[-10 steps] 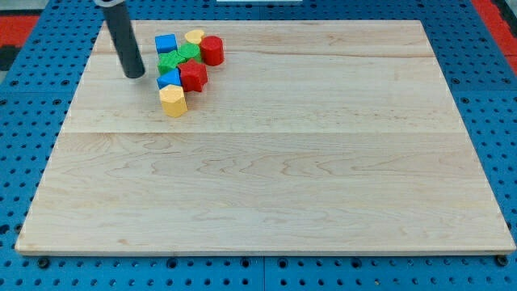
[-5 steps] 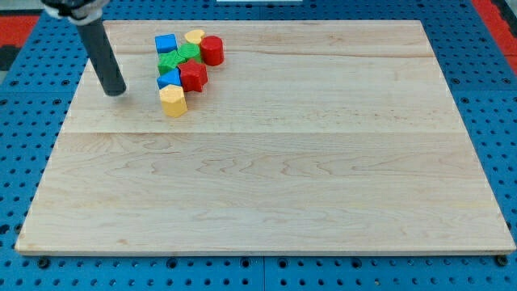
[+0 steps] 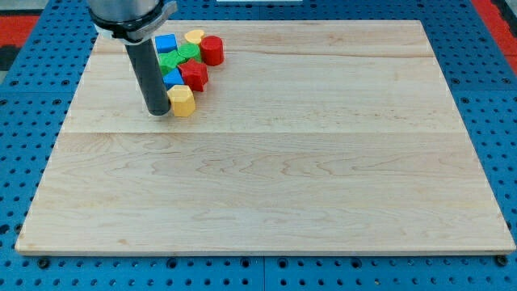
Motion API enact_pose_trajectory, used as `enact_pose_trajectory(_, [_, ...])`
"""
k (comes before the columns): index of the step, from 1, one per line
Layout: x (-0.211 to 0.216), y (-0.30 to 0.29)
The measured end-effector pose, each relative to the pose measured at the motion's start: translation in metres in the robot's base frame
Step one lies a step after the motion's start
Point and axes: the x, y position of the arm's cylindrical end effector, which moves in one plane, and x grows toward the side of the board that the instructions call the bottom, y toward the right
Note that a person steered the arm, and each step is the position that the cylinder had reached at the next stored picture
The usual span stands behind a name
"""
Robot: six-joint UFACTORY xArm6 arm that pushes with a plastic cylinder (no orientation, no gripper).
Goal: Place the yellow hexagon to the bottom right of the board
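The yellow hexagon [image 3: 182,101] lies on the wooden board [image 3: 266,178] near the view's top left, at the lower end of a cluster of blocks. My tip [image 3: 157,112] rests on the board right against the hexagon's left side. The rod rises up and to the left, hiding part of the cluster.
Above the hexagon sit a red block [image 3: 194,76], a blue block [image 3: 173,78], a green block [image 3: 175,58], a blue cube [image 3: 166,44], a second yellow block [image 3: 194,37] and a red cylinder [image 3: 212,50]. Blue pegboard [image 3: 24,129] surrounds the board.
My tip went left and down from the cluster, then swung right to the yellow hexagon's left side. The hexagon has shifted slightly right.
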Motion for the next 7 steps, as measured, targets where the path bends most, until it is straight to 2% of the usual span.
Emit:
enact_pose_trajectory(2, [-0.005, 0.027])
enact_pose_trajectory(5, [-0.012, 0.008])
enact_pose_trajectory(6, [-0.021, 0.042])
enact_pose_trajectory(7, [-0.022, 0.108])
